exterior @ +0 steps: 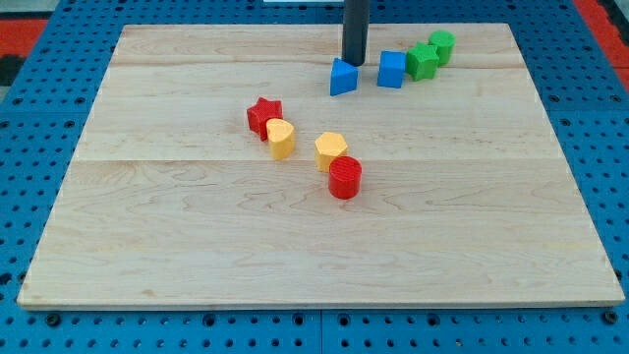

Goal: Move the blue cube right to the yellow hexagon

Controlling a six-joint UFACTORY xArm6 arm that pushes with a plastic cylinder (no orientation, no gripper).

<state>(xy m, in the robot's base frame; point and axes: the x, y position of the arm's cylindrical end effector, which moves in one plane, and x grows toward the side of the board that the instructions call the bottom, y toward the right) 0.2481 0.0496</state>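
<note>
The blue cube (391,69) sits near the view's top, right of centre, touching a green star block (423,61). The yellow hexagon (331,150) lies near the board's middle, touching a red cylinder (345,178) at its lower right. My tip (354,61) stands at the view's top, just above and right of a blue triangular block (343,77) and a short way left of the blue cube, apart from it.
A green cylinder (442,46) sits behind the green star. A red star (264,115) and a yellow heart-shaped block (281,139) touch each other left of the hexagon. The wooden board (197,246) lies on a blue pegboard (29,118).
</note>
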